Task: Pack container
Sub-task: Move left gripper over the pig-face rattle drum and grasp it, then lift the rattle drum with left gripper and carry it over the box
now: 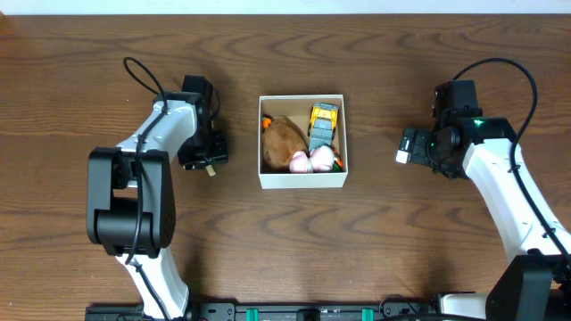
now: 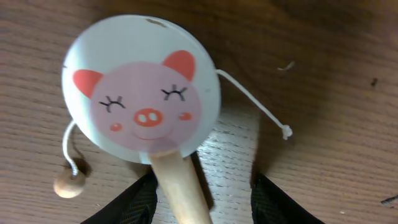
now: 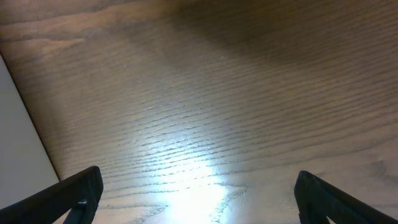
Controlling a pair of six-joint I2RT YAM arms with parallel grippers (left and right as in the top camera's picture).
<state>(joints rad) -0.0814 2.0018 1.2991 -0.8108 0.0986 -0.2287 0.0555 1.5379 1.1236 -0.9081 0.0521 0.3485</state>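
The container [image 1: 302,181] is a white-walled square box at the table's middle. It holds a brown plush [image 1: 283,138], a yellow toy car [image 1: 324,123] and pink toys [image 1: 309,160]. A pig-face rattle drum [image 2: 142,87] with a wooden handle [image 2: 180,193] lies flat on the table left of the box. My left gripper [image 2: 205,184] is open with its fingers on either side of the handle; the left finger is close to it and the right finger stands apart. In the overhead view the left gripper [image 1: 203,153] covers the drum. My right gripper [image 1: 407,145] is open and empty, right of the box.
The drum's two strings trail onto the table, one ending in a wooden bead [image 2: 68,184]. The box's white wall [image 3: 15,134] shows at the left edge of the right wrist view, ahead of the right gripper [image 3: 199,180]. The table [image 1: 375,250] is dark wood.
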